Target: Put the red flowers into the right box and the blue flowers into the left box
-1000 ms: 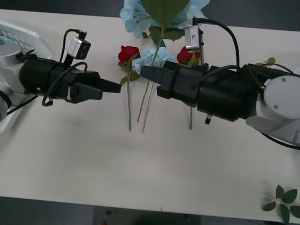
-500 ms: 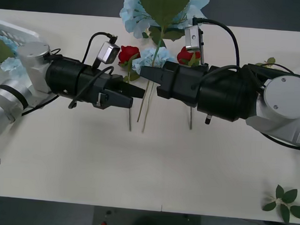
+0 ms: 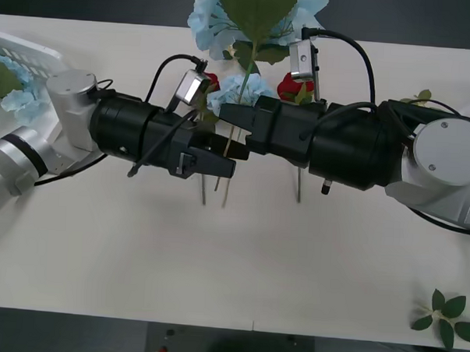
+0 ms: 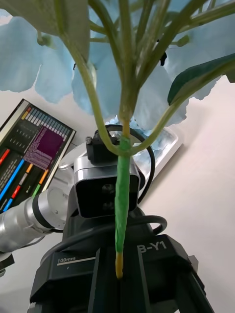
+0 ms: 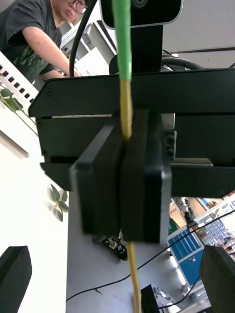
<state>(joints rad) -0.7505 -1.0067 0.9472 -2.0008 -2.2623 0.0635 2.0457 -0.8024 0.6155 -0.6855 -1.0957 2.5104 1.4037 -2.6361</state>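
Stem of blue flower (image 5: 126, 110) clamped in right gripper's (image 3: 228, 113) jaws; left gripper's (image 3: 226, 167) jaws agape

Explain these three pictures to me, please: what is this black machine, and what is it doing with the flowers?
It is a two-armed robot at a pale table. One picture looks down from above its arms; the other two come from cameras on its wrists. The right tool, a black two-finger clamp, is shut on the thin green stem of a fluffy pale-blue artificial flower, holding it upright. The left tool is open and faces that stem closely. Small deep-red artificial roses lie on the table, and a white slotted plastic box stands at the robot's left.
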